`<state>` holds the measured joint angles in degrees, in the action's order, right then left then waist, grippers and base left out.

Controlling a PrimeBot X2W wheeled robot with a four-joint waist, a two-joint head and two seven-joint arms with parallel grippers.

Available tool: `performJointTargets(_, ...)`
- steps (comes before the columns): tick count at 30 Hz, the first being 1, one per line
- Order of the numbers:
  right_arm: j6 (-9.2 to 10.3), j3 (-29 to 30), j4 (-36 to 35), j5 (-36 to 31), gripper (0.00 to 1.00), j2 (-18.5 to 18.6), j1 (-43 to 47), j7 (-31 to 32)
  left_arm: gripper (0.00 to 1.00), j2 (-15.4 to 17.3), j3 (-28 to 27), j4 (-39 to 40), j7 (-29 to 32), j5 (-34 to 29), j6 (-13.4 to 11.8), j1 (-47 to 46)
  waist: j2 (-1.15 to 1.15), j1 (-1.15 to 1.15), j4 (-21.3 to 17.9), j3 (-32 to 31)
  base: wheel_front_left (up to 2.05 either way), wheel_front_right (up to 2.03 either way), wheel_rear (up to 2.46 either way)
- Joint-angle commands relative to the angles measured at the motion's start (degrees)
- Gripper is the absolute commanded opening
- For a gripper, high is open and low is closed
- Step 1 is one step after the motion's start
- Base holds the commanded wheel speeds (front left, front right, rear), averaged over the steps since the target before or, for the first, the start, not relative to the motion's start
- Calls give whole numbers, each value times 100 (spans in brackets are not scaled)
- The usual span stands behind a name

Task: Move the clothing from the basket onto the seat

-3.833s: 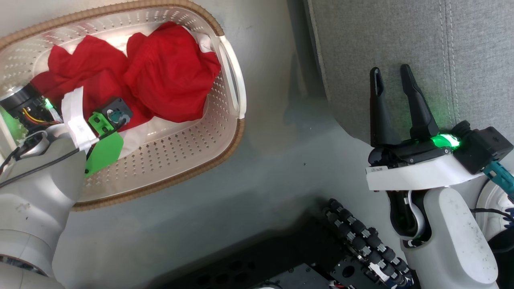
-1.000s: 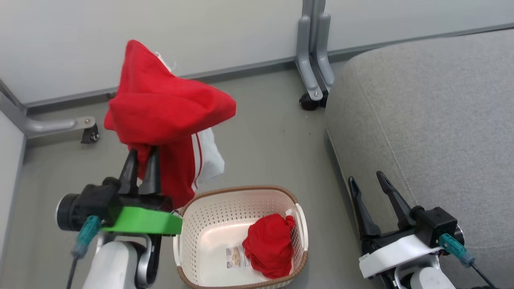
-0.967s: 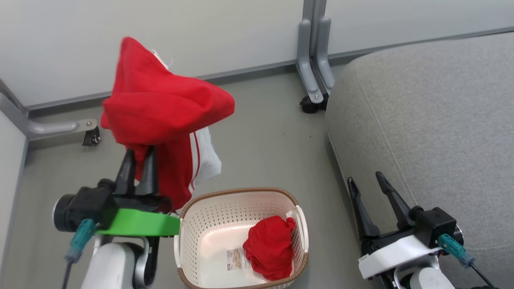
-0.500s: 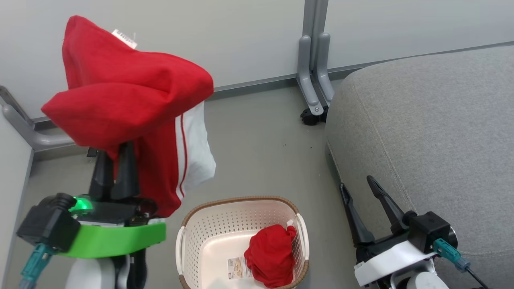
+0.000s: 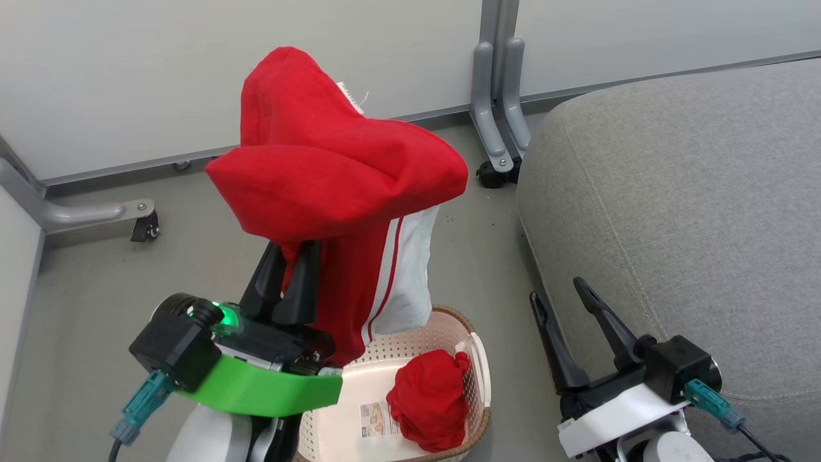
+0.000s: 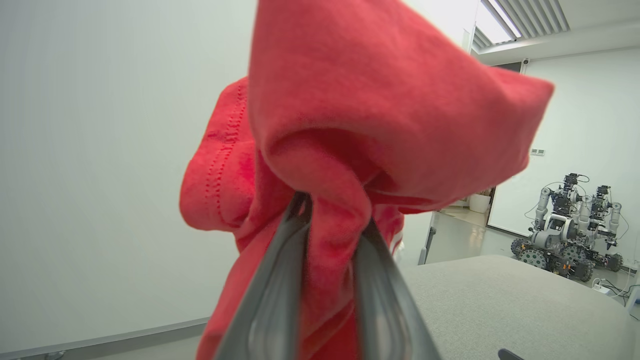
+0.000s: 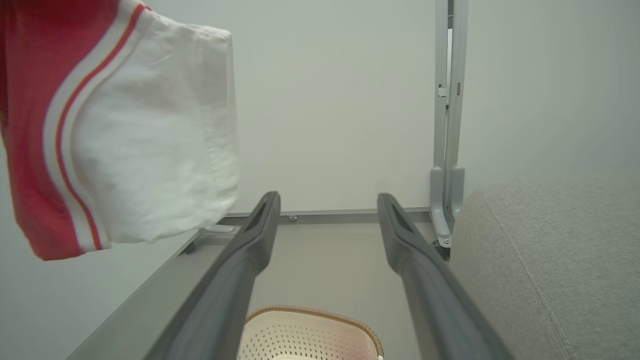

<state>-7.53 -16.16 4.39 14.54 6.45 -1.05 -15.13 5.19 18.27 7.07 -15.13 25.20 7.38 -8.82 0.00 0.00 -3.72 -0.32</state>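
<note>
Held garment [image 5: 333,173]: red, w/ a white panel + red/white stripes down one side. It's up in the air above the basket [image 5: 478,366] and clear of it, bunched over the L gripper [image 5: 287,256]. L gripper's fingers are nearly together w/ a fold of red cloth pinched btw them; the tips are buried in the fabric. There's a small white tag [image 5: 351,96] at the garment's top edge, print too small to read.

2nd garment [image 5: 428,404]: red, balled up in the basket's right half against the wall, w/ a bit of white at its top. Next to it on the basket bottom is a label sticker [image 5: 375,420] w/ a small picture + print, unreadable.

The basket sits on the floor [image 5: 96,308], near the seat [image 5: 673,192] and left of it. Its near end is cut off by the frame edge, and its left part is hidden behind the L wrist's green cover [image 5: 256,391]. The seat is grey w/ a stitched seam and runs off-frame to the right.

R gripper [image 5: 555,289]: fingers spread wide, holding nothing, low btw basket and seat by the seat's front edge. In the R wrist view the white panel hangs upper left, and the basket rim shows btw the fingers at the bottom.

Behind is a pale wall [image 5: 128,77] and a grey post [image 5: 497,96] w/ a caster [image 5: 490,174] by the seat corner. In the L wrist view other robots [image 6: 565,225] stand far right, details hard to make out.
</note>
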Motion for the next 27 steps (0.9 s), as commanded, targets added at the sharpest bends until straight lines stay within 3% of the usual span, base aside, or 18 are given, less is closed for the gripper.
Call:
performJointTargets(1, 8, -16, -5, 46, 100, 28, -62, -4, 0, 53, -14, 1, -3, 50, 15, -93, 0, 0, -17, 11, 0, 0, 0)
performJointTargets(27, 8, -125, -42, 133, 100, 83, -55, -4, 0, 86, 68, -51, -4, 101, 16, -78, 0, 0, -65, 44, 0, 0, 0)
